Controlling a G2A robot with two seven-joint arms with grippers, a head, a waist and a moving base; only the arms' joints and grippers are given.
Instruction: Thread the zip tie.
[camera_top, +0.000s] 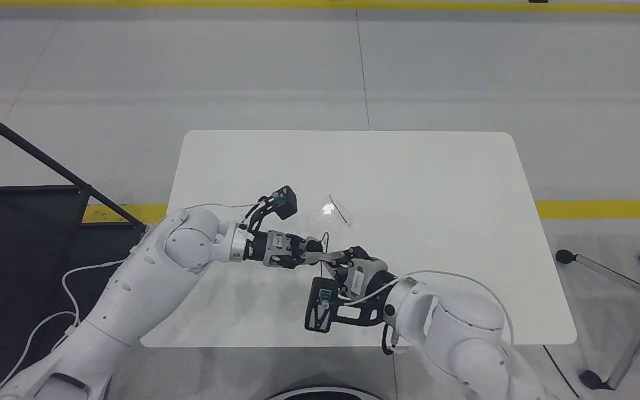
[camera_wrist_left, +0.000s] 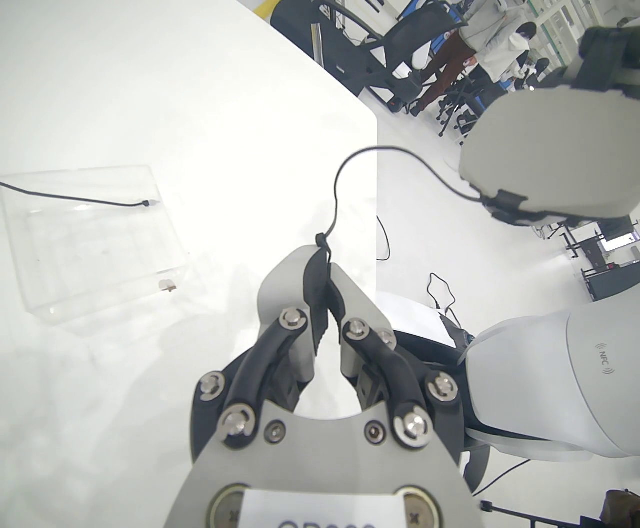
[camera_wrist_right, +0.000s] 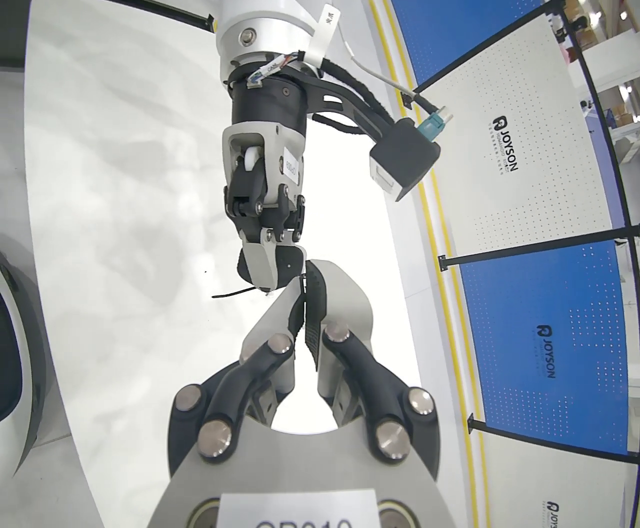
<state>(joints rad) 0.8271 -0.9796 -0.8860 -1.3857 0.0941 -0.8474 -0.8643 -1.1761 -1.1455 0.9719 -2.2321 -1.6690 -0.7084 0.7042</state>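
Over the table's (camera_top: 430, 180) near side, the left gripper (camera_wrist_left: 324, 265) pinches the zip tie (camera_wrist_left: 336, 190) by its head, strap arching free. The right gripper (camera_wrist_right: 304, 285), tip to tip with it, clamps what seems the tail, apparently ready to feed it through.

A white sticker (camera_wrist_left: 320, 512) on the base of my left gripper (camera_wrist_left: 324, 265) carried dark characters, cut off at the edge. A small grey lettered mark (camera_wrist_left: 604, 359) with wave lines stood on a white shell (camera_wrist_left: 540, 400), probably my other arm's. My right gripper (camera_wrist_right: 305, 285) bore a similar half-cut sticker (camera_wrist_right: 300, 510). A printed label (camera_wrist_right: 291, 167) ran down my left gripper's side, and a white tag (camera_wrist_right: 327, 17) with characters hung at its wrist. A logo and wordmark stood on the white panel (camera_wrist_right: 505, 145) and the blue panel (camera_wrist_right: 545, 350).
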